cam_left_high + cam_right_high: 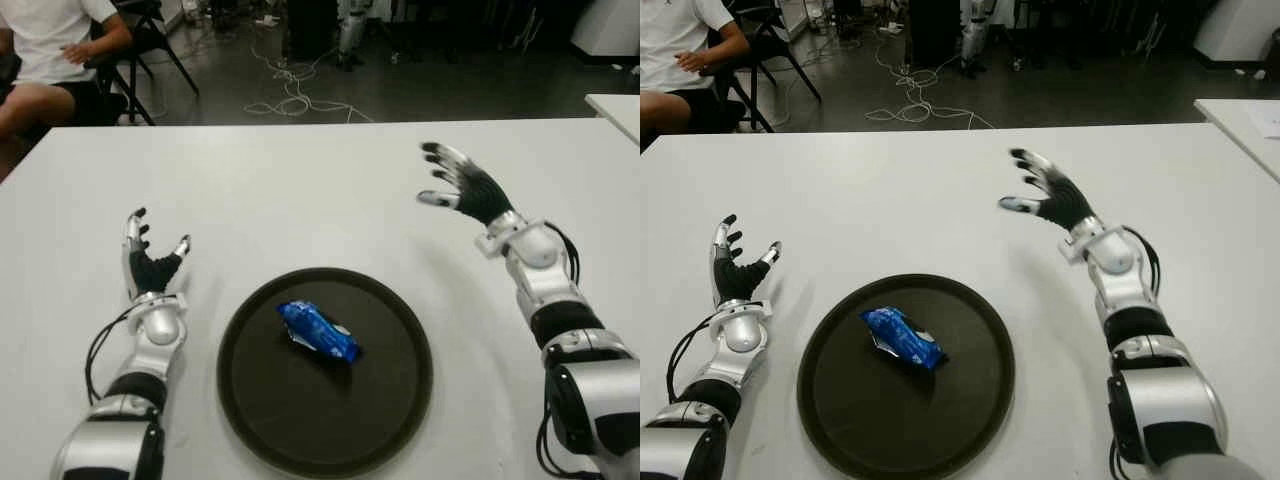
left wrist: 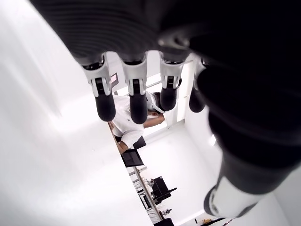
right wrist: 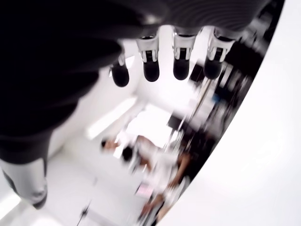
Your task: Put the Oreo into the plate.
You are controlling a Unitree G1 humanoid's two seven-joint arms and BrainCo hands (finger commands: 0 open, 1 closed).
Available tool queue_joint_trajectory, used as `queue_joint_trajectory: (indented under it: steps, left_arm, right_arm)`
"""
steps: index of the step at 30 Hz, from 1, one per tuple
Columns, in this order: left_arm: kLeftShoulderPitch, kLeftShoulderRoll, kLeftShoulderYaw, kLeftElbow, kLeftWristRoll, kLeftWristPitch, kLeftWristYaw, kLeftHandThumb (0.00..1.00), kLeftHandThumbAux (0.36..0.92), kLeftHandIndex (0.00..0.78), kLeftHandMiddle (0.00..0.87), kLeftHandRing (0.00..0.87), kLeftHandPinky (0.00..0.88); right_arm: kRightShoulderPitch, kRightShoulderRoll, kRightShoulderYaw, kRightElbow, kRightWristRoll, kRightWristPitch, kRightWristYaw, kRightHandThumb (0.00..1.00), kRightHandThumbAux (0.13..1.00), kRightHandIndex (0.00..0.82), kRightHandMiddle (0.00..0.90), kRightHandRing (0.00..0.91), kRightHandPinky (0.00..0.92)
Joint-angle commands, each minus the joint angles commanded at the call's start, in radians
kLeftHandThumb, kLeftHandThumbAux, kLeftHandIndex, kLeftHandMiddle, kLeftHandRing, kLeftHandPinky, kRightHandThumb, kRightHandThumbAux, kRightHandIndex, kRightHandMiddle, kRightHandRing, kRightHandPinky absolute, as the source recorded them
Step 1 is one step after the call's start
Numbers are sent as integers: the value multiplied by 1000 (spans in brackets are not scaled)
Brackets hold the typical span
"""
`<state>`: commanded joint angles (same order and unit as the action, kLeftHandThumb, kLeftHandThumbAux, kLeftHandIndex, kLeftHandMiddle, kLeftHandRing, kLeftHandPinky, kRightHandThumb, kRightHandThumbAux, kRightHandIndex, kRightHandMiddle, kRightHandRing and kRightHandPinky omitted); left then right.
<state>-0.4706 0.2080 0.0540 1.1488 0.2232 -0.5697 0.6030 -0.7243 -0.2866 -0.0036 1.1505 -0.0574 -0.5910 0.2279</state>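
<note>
- Room: dark floor beyond the far table edge w/ loose white cables [image 1: 290, 95]; a seated person [image 1: 45, 45] in a white shirt at far left on a black chair [image 1: 140, 40]; corner of a 2nd white table [image 1: 615, 110] at far right.
- White table [image 1: 300, 190] fills most of the eye views; both arms reach over it from the near edge.
- Plate [image 1: 390, 400]: round, dark, flat w/ a low rim, near the table's front edge, between the 2 arms.
- Right hand [image 1: 462, 183]: raised over the table beyond & to the right of the plate, well apart from it. Fingers spread wide, thumb out, palm turned toward the robot's left; holds nothing. Wrist view shows 4 straight fingertips [image 3: 151, 70] w/ nothing between them.
- Left hand [image 1: 150, 258]: just left of the plate, fingers pointing away from the robot, loosely spread, empty. Can't tell if it touches the table.
- Oreo [image 1: 318, 331]: blue foil pack lying flat inside the plate, a bit beyond its centre. Long axis diagonal: 1 end points far-left, the other near-right. Neither hand touches it.
</note>
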Motion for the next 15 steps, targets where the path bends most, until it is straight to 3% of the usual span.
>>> queue_joint_trajectory:
  steps: [6,15]
  left_arm:
    - [1,2,-4,-1,6,1,5,213,784,98,105,117,159]
    - [-2,4,-3,3,5,6,2,234,780,103,101,113,154]
  right_arm:
    - [-18,-40,1,65,-61,20,-154,0,580,0,0,0,0]
    - [-6,-33,7,109,-111,47,-285,0,634,0,0,0,0]
